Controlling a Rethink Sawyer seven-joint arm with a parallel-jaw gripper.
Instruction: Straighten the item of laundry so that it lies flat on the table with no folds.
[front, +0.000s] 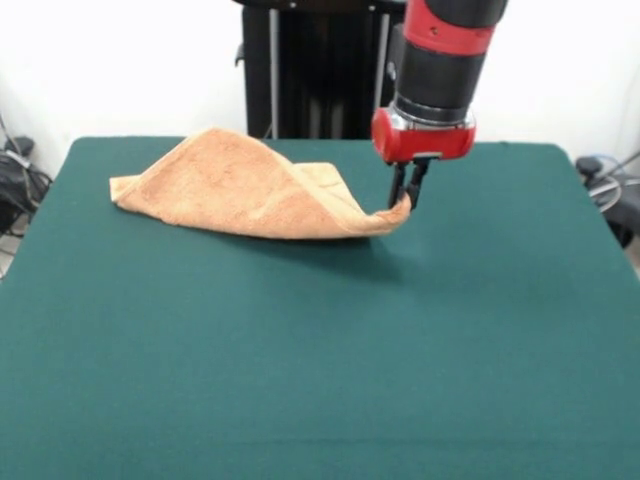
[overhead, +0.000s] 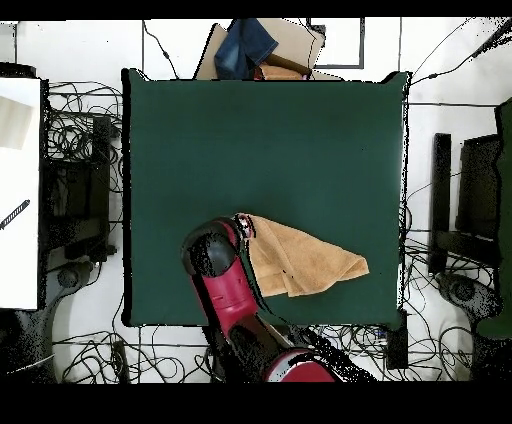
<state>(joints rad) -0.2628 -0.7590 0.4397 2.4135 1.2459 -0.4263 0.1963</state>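
The peach-orange towel (front: 245, 190) lies folded over itself on the far half of the green table (front: 320, 360), humped in the middle. Its right corner is lifted off the cloth, pinched between the fingers of my gripper (front: 408, 200), which is shut on it. From above, the towel (overhead: 300, 260) spreads to the right of the red arm, and the gripper (overhead: 243, 222) sits at its upper left corner, mostly hidden by the arm's wrist. The left end of the towel rests on the table.
A blue cloth on a cardboard box (overhead: 255, 48) sits beyond the table's far edge in the overhead view. Cables and black stands surround the table on the floor. Open green felt (overhead: 270, 140) stretches across the half away from the robot.
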